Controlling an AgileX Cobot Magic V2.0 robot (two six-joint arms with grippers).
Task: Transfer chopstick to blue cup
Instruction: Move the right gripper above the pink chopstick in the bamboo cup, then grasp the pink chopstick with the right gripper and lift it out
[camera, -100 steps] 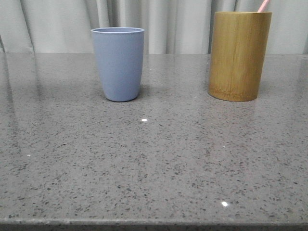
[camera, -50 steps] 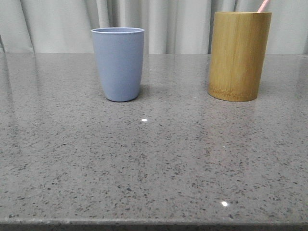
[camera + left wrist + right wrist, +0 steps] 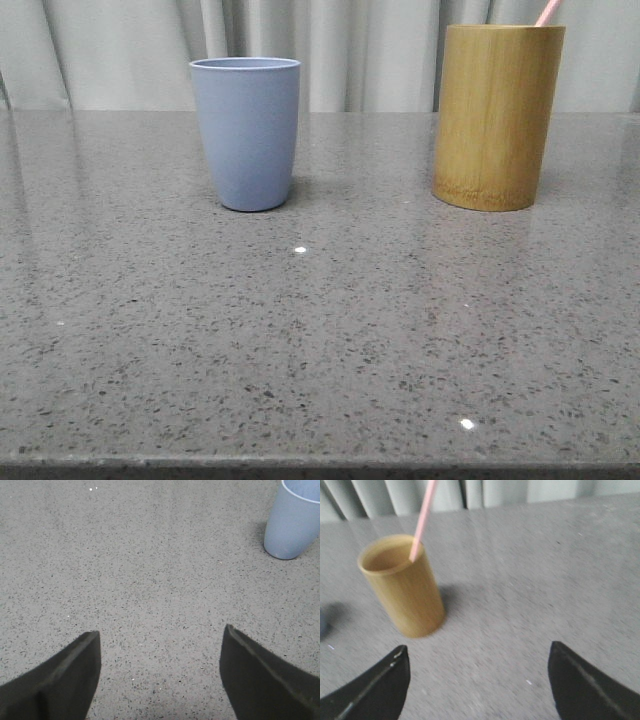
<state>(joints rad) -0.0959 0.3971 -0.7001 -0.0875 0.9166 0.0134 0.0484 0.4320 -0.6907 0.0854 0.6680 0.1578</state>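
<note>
Table [image 3: 320, 340]: grey speckled stone, bare in front of the bamboo holder.

Left gripper [image 3: 160, 645]: fingers spread wide, holding nothing, above bare table; blue cup off to one side of it.

Right gripper [image 3: 480, 655]: fingers spread wide, holding nothing, short of the bamboo holder.

Risks (judged): the chopstick is thin and leans, so a closing grip may miss it or pinch it off-centre and let it swing. A sideways pull could tip the bamboo holder. A tilted stick may strike the blue cup's thin rim and topple that cup.

Blue cup [image 3: 245, 130]: upright, left of the bamboo holder and well apart from it. Interior hidden; contents cannot be told.

Bamboo holder [image 3: 497, 115]: upright, holds the chopstick [image 3: 422, 520], which leans on the rim, pink end rising above it.
</note>
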